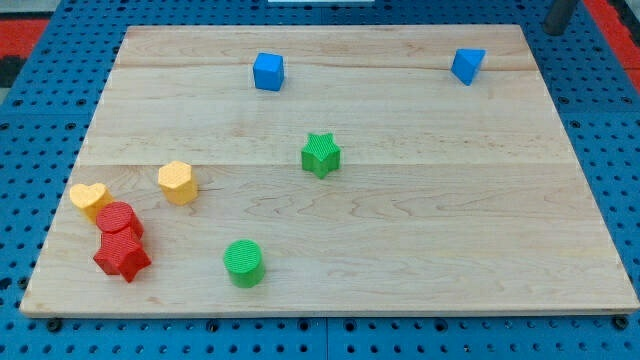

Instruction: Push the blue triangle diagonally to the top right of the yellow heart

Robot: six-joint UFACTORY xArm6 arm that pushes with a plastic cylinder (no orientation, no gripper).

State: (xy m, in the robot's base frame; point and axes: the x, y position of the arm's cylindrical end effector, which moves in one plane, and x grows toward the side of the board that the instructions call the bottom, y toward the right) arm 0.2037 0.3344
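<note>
The blue triangle point(467, 65) lies at the top right of the tabletop point(450, 230), the blue cube point(268, 72) to its left, the yellow heart point(88, 199) far at bottom left, beside the yellow hexagon point(177, 182).

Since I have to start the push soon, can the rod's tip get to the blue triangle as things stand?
Probably yes. The blue triangle sits alone near the view's top right, no block beside it. My tip itself is in view nearby, just off the board's top right corner.

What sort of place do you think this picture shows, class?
Probably a robotics lab bench: a wooden board lies on a blue pegboard surface, with small coloured blocks such as the blue triangle and yellow heart.
</note>
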